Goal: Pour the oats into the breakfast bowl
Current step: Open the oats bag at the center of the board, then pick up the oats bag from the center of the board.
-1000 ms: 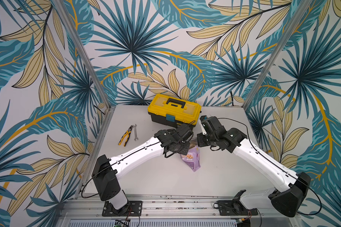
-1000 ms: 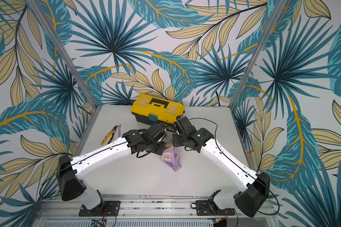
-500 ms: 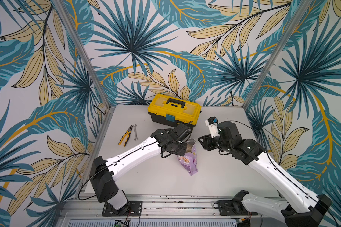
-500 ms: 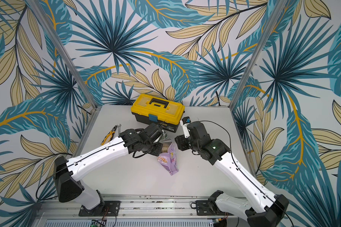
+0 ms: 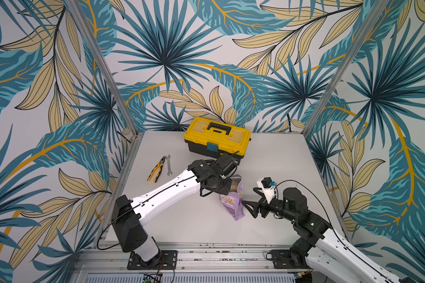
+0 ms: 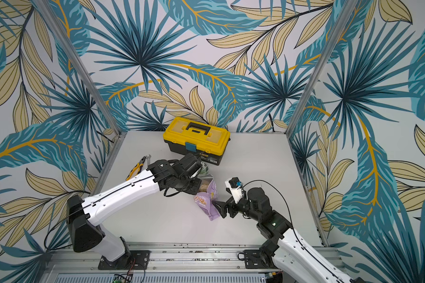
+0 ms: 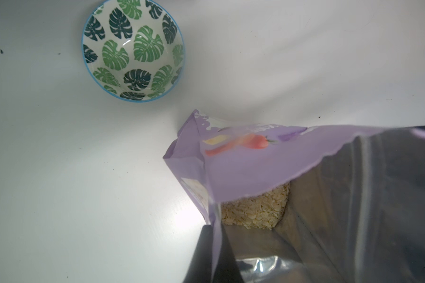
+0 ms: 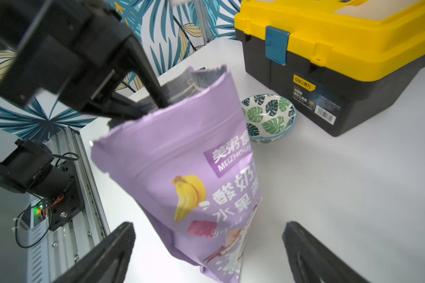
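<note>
My left jaws clamp the open top of the purple pouch (image 8: pixel 182 171), oats (image 7: pixel 253 210) half hidden inside, my right jaws wide apart beside it, while the bowl (image 7: pixel 133 51), by the toolbox (image 8: pixel 341 44) on the table (image 7: pixel 59 171), is all but hidden under my left arm (image 6: pixel 123 196) in the top views.

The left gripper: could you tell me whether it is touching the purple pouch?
Touching. The right wrist view shows the left gripper pinching the top edge of the purple pouch, one finger reaching inside its open mouth.
</note>
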You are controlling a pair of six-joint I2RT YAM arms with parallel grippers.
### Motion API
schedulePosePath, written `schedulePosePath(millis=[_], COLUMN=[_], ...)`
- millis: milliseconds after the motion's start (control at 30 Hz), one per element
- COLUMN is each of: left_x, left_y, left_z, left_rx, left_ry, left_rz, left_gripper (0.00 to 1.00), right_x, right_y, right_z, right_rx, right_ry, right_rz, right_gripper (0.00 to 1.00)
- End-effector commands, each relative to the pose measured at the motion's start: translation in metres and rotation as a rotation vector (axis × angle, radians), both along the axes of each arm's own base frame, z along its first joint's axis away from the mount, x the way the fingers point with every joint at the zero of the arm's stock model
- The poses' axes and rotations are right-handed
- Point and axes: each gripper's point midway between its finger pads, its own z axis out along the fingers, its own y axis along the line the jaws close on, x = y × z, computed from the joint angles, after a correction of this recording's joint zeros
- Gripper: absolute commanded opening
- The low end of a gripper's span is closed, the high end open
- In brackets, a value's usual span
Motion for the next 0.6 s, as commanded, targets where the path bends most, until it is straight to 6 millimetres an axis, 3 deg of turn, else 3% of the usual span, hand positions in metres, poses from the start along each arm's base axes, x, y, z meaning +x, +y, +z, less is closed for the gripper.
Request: schedulePosePath(millis=[0,100,200,567], left_x=[-0.006,-0.006,-0.006,-0.004], left_y=[0.01,0.011,0.011,0.01], left_z=[0.015,0.015,0.015,0.012], left_rx=[0.008,0.013,0.011,0.021], left_ry=[-0.009,-0.009,-0.01,-0.012], left_rz=[-0.003,-0.001,0.001,-0.003], left_gripper=[0.02,0.02,0.02,0.02], right_x=[-0.001,-0.009,-0.004,0.027], right_y=[0.013,0.028,0.034,0.037], right_z=[-0.005,-0.03,-0.053,-0.066], right_rx=[0.055,0.035,-0.026,-0.031], right_ry=[-0.115,-0.15,-0.181,-0.269], right_rz=[0.053,0.093,0.056,-0.087], right_gripper=[0.99,0.99,0.99,0.99])
